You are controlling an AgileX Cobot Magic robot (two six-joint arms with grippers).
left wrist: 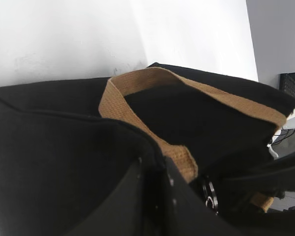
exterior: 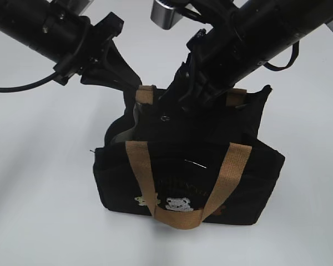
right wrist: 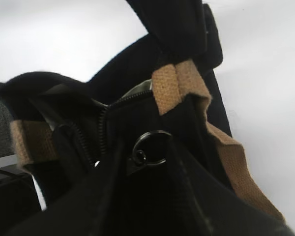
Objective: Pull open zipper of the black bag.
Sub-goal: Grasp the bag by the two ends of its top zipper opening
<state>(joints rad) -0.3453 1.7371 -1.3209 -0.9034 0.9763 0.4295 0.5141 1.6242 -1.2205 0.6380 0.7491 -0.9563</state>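
The black bag (exterior: 211, 188) stands upright on the white table, bear embroidery facing me. My left gripper (exterior: 130, 83) (left wrist: 155, 164) is shut on the fabric edge at the bag's back left top corner, next to a tan strap (left wrist: 137, 81). My right gripper (exterior: 175, 108) (right wrist: 147, 164) sits at the top middle, its dark fingers part open around the small tab that carries the zipper's metal ring pull (right wrist: 150, 146) (exterior: 165, 117). The zipper (right wrist: 103, 130) teeth lie parted to the ring's left, and pale lining (right wrist: 137, 91) shows in the gap.
The front tan handle (exterior: 177, 216) hangs down over the bag's face. Bare white tabletop (exterior: 39, 194) surrounds the bag. A black cable (exterior: 16, 87) trails from the left arm. Grey equipment (left wrist: 292, 88) stands past the table's edge.
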